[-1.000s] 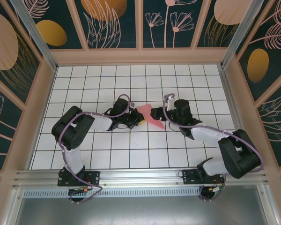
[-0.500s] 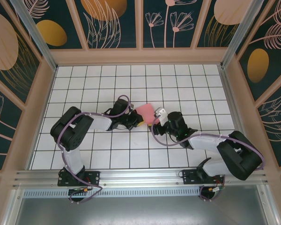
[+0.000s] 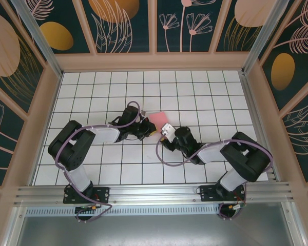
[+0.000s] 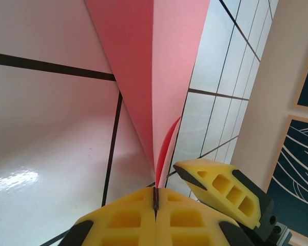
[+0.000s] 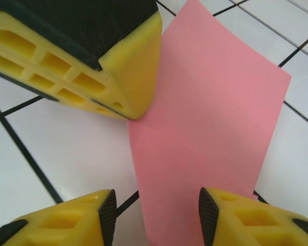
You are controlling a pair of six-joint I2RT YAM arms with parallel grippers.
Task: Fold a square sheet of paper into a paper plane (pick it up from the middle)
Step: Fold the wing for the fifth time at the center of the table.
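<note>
Pinching a folded pink sheet of paper [image 3: 158, 119] near the middle of the white gridded table [image 3: 92, 87], the left gripper [image 4: 155, 199] has its 2 yellow fingers pressed flat together on the paper's nearest tip. We see this from its wrist camera, where the sheet widens away from the clamp with a crease running up its middle. We find the right gripper [image 5: 156, 212] just beside it, its jaws standing apart with a strip of the sheet lying between them; we cannot tell whether either pad touches the paper. From the right wrist, 1 yellow finger of the left gripper rests against the sheet's left edge, and the pink paper stretches away over the tiles to a squared far end. From above, both arms reach inward from the near edge of the table and their grippers meet at the paper, which sits just beyond them.
</note>
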